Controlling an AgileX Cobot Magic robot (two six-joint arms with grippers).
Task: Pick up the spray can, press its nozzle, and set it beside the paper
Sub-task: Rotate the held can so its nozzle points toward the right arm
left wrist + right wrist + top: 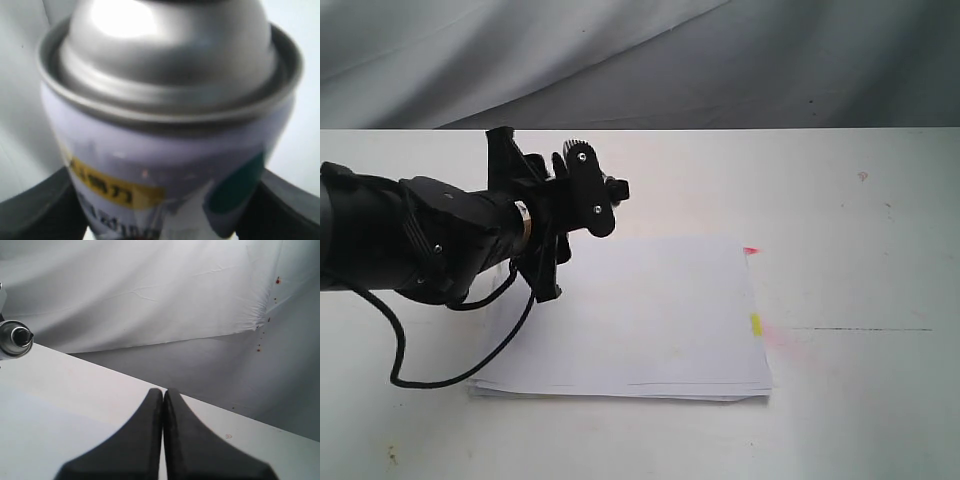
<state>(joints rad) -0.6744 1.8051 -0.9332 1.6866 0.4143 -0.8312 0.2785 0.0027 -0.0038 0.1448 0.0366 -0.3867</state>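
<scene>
The spray can [165, 100] fills the left wrist view: silver dome, white label with a yellow strip and a teal dot. My left gripper [165, 200] is shut on its body, one black finger [40, 210] on each side. In the exterior view this gripper [585, 190] hangs above the table just off the far left corner of the paper [650, 320], and it hides most of the can. The black nozzle [617, 188] pokes out to the right. The right wrist view shows the can's top [14, 338] from afar. My right gripper [163, 392] is shut and empty.
The paper carries a pink tab [751, 250] and a yellow tab [756, 323] on its right edge. A black cable [460, 372] loops from the left arm down to the paper's near left corner. Grey cloth [720, 60] hangs behind the white table [860, 200].
</scene>
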